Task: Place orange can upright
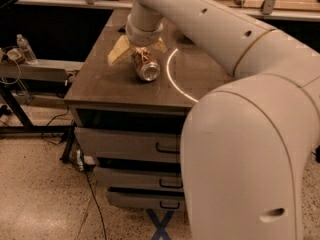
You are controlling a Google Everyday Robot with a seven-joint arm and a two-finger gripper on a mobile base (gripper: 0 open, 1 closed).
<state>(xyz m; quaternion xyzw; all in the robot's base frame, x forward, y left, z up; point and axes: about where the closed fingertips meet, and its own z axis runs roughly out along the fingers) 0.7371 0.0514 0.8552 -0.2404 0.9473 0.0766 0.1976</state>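
Observation:
The orange can (144,65) lies on its side on the brown tabletop (100,84), silver end facing the camera, golden-brown mottled label behind it. My gripper (138,49) hangs right over the can's far end. Its two tan fingers are spread wide, one (119,51) to the left of the can and one (160,45) to the right, straddling it. The can rests on the table and is not lifted.
A bright curved line (172,76) of light runs across the tabletop right of the can. My arm (240,109) fills the right half of the view and hides the table's right side. Drawers (130,146) sit below the top. A water bottle (25,49) stands on a bench at left.

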